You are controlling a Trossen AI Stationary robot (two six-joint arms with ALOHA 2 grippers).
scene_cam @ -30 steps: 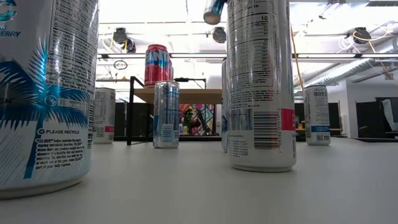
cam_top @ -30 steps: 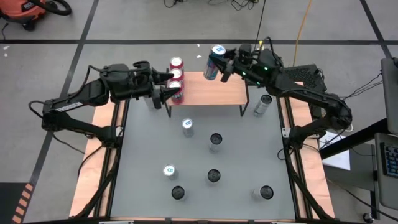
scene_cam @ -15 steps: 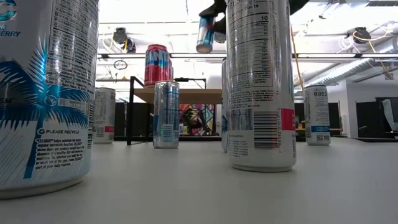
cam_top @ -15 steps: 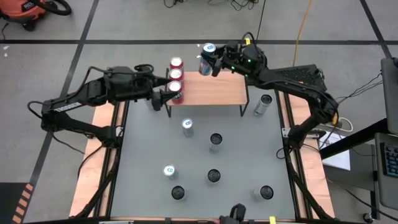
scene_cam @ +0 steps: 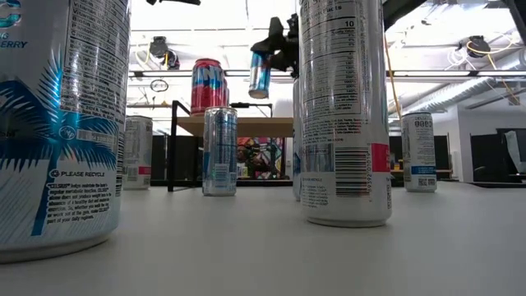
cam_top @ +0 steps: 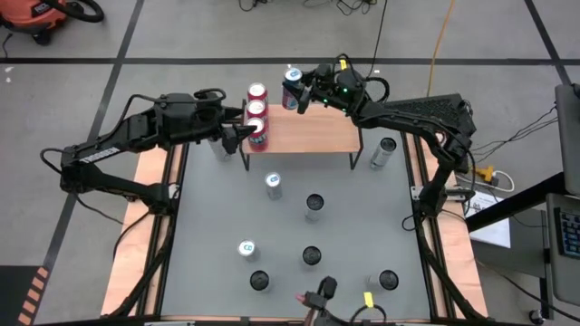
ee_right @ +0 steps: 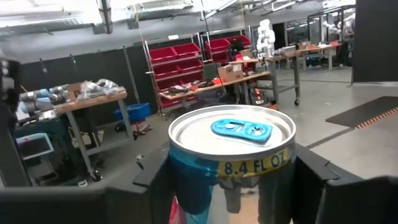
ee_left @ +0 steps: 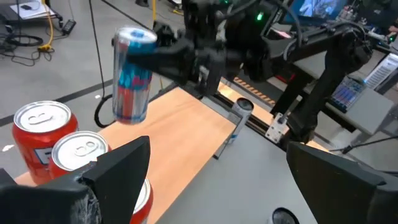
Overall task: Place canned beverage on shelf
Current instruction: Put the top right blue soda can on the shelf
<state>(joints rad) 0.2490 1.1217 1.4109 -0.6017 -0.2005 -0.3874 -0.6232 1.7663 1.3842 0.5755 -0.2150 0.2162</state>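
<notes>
Right gripper point(cam_top: 302, 91) is clamped on one blue can point(cam_top: 292, 87), held upright in the air above the far edge of the shelf point(cam_top: 313, 134), near its left half. In the low view the can point(scene_cam: 259, 72) hangs clear of the shelf top point(scene_cam: 246, 126), not touching it. The right wrist view shows the can's silver lid with a blue tab point(ee_right: 231, 132) between that arm's own fingers.

Left gripper point(cam_top: 243, 132) sits at the shelf's left end with its fingers spread apart, holding nothing. It is just beside the red cans.

Count on the shelf: three red cans point(cam_top: 257, 114), standing in a close row along the left end. The left wrist view shows two of their lids point(ee_left: 42, 121) plainly and only an edge of the third.

Count on the grey table point(cam_top: 208, 226), high view: eight cans standing.
- One at the left of the shelf, partly hidden under the left arm point(cam_top: 219, 147).
- One at the right of the shelf point(cam_top: 383, 152).
- Two just in front of the shelf point(cam_top: 274, 185) point(cam_top: 314, 206).
- Two at mid-table point(cam_top: 246, 250) point(cam_top: 311, 257).
- Two at the near edge point(cam_top: 260, 282) point(cam_top: 387, 281).

Total cans in view: twelve, with one airborne, three shelved, eight on the table.
</notes>
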